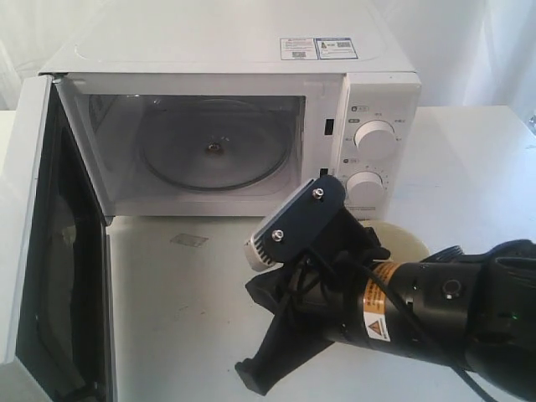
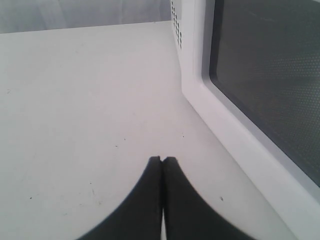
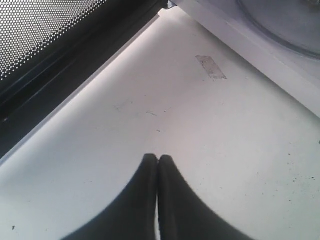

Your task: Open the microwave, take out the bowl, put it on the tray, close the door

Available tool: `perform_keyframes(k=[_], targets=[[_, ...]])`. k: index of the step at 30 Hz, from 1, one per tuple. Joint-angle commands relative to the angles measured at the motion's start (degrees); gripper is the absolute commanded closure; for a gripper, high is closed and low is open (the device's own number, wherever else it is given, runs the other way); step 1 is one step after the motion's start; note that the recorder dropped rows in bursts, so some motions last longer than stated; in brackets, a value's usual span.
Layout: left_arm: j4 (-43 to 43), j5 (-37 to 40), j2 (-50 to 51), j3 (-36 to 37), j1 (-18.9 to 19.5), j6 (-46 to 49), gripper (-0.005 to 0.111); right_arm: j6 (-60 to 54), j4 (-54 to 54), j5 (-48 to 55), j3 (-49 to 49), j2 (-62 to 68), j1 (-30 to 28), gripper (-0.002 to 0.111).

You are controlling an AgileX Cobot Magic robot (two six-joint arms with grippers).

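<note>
The white microwave (image 1: 368, 92) stands at the back with its door (image 1: 33, 251) swung wide open to the left. Its cavity holds only the glass turntable (image 1: 213, 155). A cream round shape (image 1: 404, 239) shows below the knobs, mostly hidden behind my right arm; I cannot tell whether it is the bowl or the tray. My right gripper (image 1: 251, 377) is shut on nothing, low over the table in front of the oven, its tips (image 3: 158, 157) pointing toward the door's mesh side (image 3: 40, 30). My left gripper (image 2: 162, 159) is shut and empty beside the door's outer window (image 2: 270, 75).
The open door stands as a wall along the table's left side. A small patch of tape (image 1: 188, 240) lies on the white table (image 1: 184, 310) in front of the oven. My right arm's black body (image 1: 452, 301) fills the lower right.
</note>
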Motion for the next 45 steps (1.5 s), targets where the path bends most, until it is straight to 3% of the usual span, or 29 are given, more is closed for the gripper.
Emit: perform_keyframes(k=[1,7,17,22,25,31,40,45], targets=[[0.00,-2.28,-0.25,0.19,0.11,-4.50,0.107,-0.42,0.45,-3.82,1.94,-0.48,0.13,0.108],[0.00,-5.79,-0.25,0.19,0.11,-16.60,0.107,-0.42,0.45,-3.86,2.18,-0.48,0.13,0.108],[0.00,-7.75,-0.25,0.19,0.11,-17.32,0.107,-0.42,0.45,-6.51,4.05,-0.48,0.13,0.108],[0.00,-7.28,-0.25,0.19,0.11,-24.62,0.107,-0.42,0.45,-6.64,4.20,-0.48,0.13,0.108],[0.00,-4.12,-0.25,-2.47,0.11,-24.40,0.107,-0.42,0.45,-6.80,4.20,-0.48,0.13,0.108],[0.00,4.41,-0.12,-14.73,0.11,-24.45,0.107,-0.42,0.45,-6.80,4.20,-0.48,0.13,0.108],[0.00,37.11,13.57,-34.89,0.11,-17.59,0.107,-0.42,0.45,-7.76,4.20,-0.48,0.13,0.108],[0.00,38.56,21.68,-38.27,0.11,-13.46,0.107,-0.42,0.45,-8.75,4.20,-0.48,0.13,0.108]])
